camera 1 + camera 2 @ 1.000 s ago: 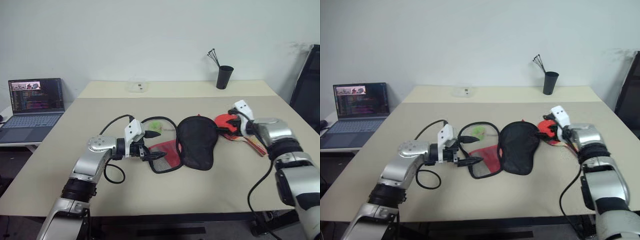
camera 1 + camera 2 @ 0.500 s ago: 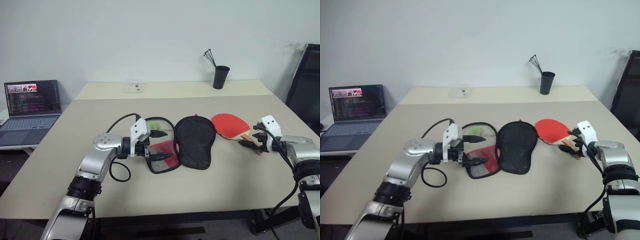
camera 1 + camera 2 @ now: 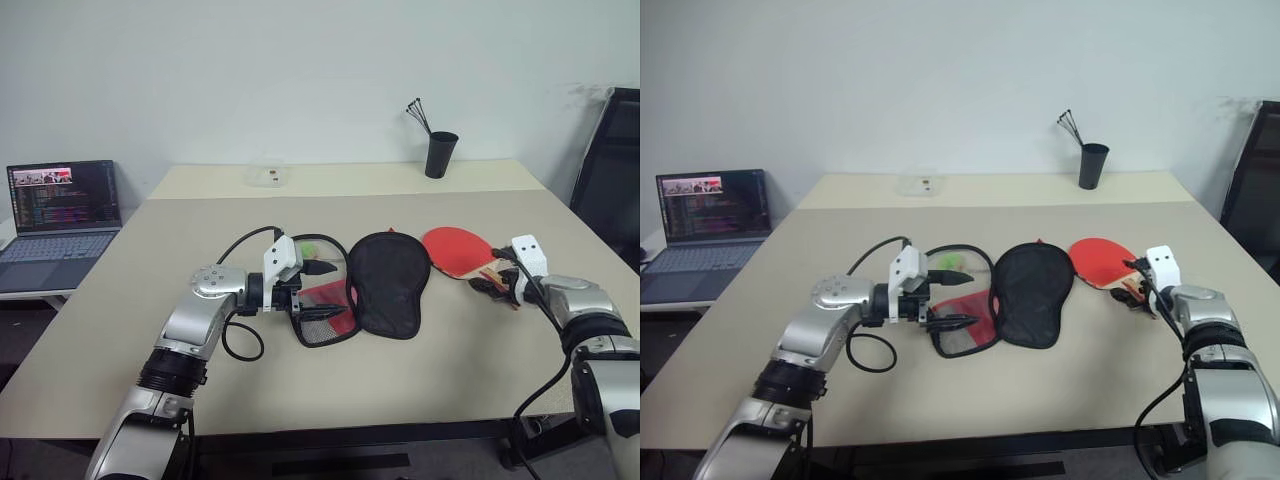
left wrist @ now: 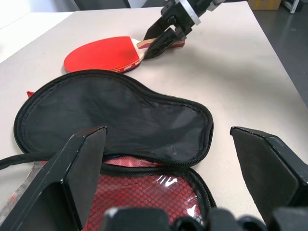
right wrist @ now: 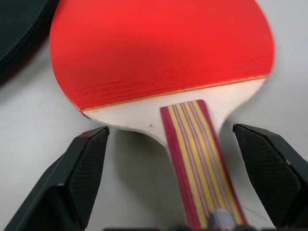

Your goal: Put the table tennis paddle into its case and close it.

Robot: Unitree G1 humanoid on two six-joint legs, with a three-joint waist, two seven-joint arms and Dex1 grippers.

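The table tennis paddle (image 3: 458,250) lies flat on the beige table (image 3: 420,370), red face up, over on the robot's right side, its striped wooden handle pointing toward the right gripper (image 3: 497,284); that gripper sits low at the handle end with its two black fingers (image 5: 82,168) spread wide, one on each side of the handle, not closed on it; whether they touch the wood I cannot tell. The case (image 3: 388,282) is laid open in the middle of the table, its black half just beside the paddle's red face, its red half with the black mesh pocket (image 4: 144,192) folded out toward the left gripper (image 3: 318,290); that gripper hovers level over the red half's edge, fingers (image 4: 79,168) wide apart and holding nothing; a small green charm (image 3: 312,250) lies inside the zipper rim beyond it. At the far edge of the table stands a black cup (image 3: 440,154) with thin sticks in it; a clear small box (image 3: 268,175) sits at the far middle; an open laptop (image 3: 58,215) glows on a side surface off to the left.
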